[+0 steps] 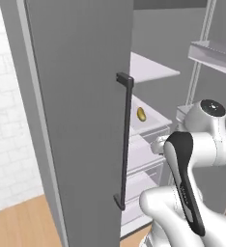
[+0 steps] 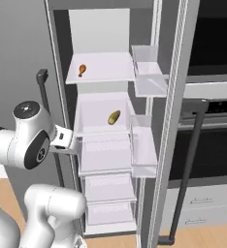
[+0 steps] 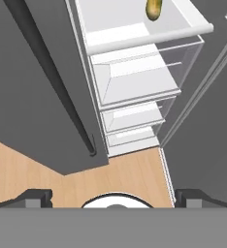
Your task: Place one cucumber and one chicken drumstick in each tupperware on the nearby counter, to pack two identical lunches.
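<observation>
Orange-brown chicken drumstick (image 2: 82, 70) sits shelves above the open, empty pincer (image 3: 113, 197).

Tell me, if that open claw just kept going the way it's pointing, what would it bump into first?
Probably the wooden floor in front of the fridge drawers. In the hand view the open gripper looks steeply down along the fridge front, with nothing nearer in that line, though depth is hard to judge.

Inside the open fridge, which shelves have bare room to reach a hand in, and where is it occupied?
The top shelf is bare to the right of the chicken drumstick at its left end. The shelf below is bare left of the yellow-green item, perhaps the cucumber. The door bins look bare. The open end effector points down at the floor by the lower drawers.
</observation>
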